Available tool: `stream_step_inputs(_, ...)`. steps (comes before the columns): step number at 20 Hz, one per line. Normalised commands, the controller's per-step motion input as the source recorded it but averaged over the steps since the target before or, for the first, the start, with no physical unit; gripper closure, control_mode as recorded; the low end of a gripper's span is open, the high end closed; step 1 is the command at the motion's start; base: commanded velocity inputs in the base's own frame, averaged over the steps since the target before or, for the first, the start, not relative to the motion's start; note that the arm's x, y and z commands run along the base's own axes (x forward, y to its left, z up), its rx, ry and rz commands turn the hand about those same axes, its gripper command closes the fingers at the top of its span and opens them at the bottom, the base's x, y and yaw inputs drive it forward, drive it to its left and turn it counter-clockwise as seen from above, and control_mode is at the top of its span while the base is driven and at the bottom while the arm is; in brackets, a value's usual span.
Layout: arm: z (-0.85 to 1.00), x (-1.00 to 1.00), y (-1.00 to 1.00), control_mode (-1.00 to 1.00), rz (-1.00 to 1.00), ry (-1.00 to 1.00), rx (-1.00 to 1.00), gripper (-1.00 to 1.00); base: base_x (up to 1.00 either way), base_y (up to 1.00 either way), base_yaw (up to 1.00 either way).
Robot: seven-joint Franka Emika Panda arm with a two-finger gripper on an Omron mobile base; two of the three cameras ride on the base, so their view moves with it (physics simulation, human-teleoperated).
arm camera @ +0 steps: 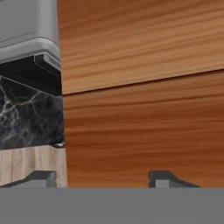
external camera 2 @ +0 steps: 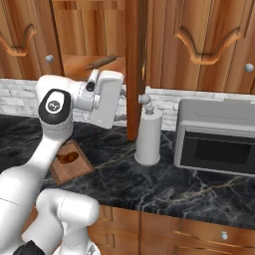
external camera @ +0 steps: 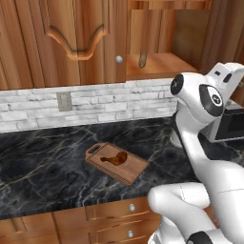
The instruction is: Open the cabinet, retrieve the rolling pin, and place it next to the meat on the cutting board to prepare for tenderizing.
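The cabinet [external camera: 81,43] has its left door shut, and its right door [external camera 2: 134,69] is swung out, edge-on in the right base view. Inside on the shelf lies the rolling pin [external camera 2: 102,61], whose end [external camera: 142,59] faces the left base view. The cutting board [external camera: 116,162] rests on the black counter with the meat [external camera: 116,158] on it; both also show behind my arm, board [external camera 2: 74,167] and meat [external camera 2: 67,157]. My gripper [arm camera: 103,179] is open, close against the open door's wood face, about level with the shelf. My hand [external camera 2: 107,97] sits just left of the door.
A white paper-towel holder [external camera 2: 148,134] stands on the counter right of the open door. A grey microwave [external camera 2: 216,137] sits further right. Low drawers with silver knobs [external camera: 132,207] run under the counter edge. A wall outlet [external camera: 64,100] is on the brick backsplash.
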Motion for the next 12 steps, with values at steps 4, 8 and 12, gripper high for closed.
stream_step_inputs(4,0.0,0.04,-0.36,-1.0,-0.07,0.07,0.0,-1.0,0.0,0.0,0.0)
stream_step_inputs(8,-0.06,-0.18,0.01,-1.0,0.01,0.01,0.0,-1.0,0.0,0.0,0.0)
stream_step_inputs(12,-0.01,-0.7,0.48,-1.0,0.05,-0.1,0.0,-1.0,0.0,0.0,0.0)
